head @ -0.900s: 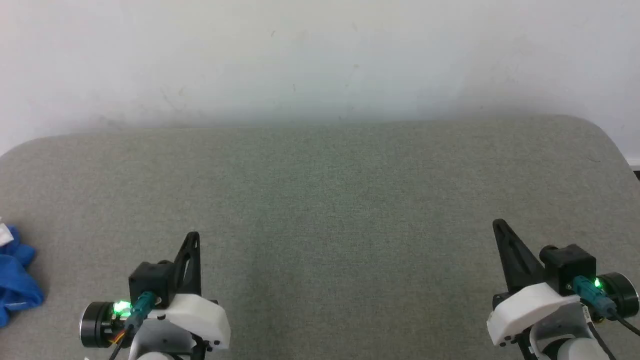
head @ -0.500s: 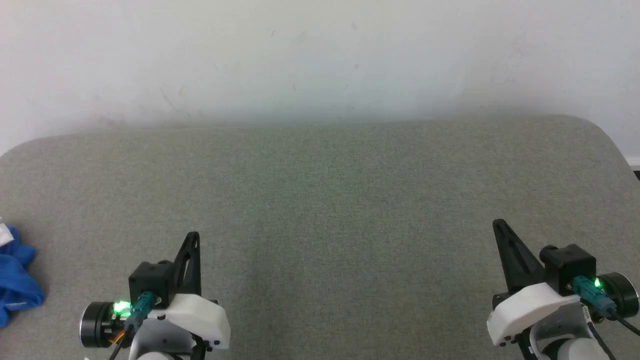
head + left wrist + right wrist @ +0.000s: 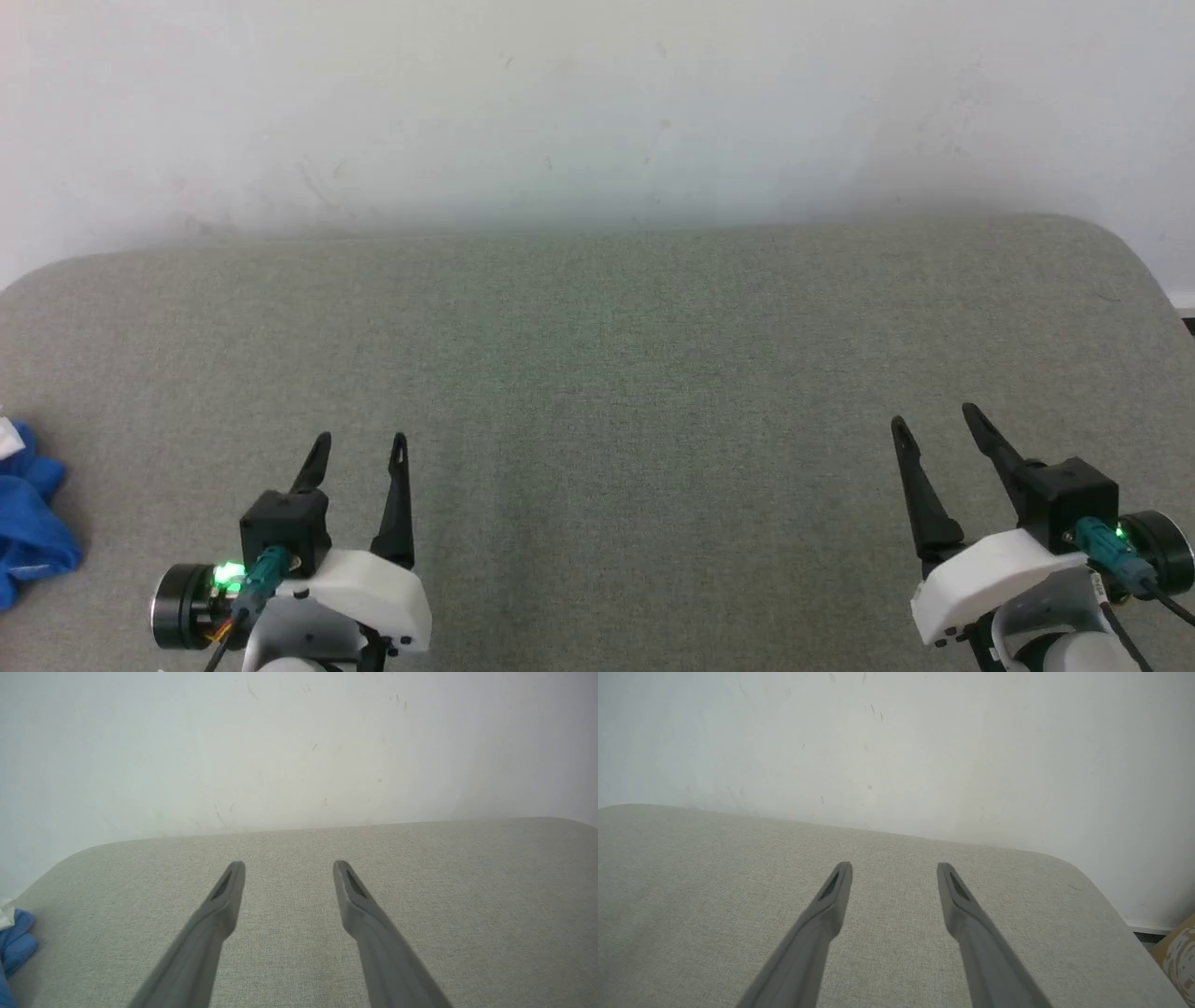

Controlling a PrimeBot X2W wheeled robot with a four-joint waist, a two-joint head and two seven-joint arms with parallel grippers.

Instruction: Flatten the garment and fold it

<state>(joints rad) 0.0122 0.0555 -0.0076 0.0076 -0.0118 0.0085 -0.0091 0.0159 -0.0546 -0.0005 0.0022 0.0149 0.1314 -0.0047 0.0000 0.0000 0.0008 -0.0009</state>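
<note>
1. Looks like a plain robotics lab or test room rather than a lived-in home.
2. Ahead of the left claw (image 3: 360, 439) and the right claw (image 3: 934, 415): a plain white wall (image 3: 597, 112), scuffed and flecked with small marks.
3. Beneath and ahead of both claws: a wide counter (image 3: 597, 373) covered in grey-green woven fabric, corners rounded, set right against that wall.
4. Off to the right of the right claw, past the counter's corner: a strip of white baseboard (image 3: 1146, 927), dark floor (image 3: 1148, 937) and the edge of a brown cardboard box (image 3: 1177, 956).
</note>
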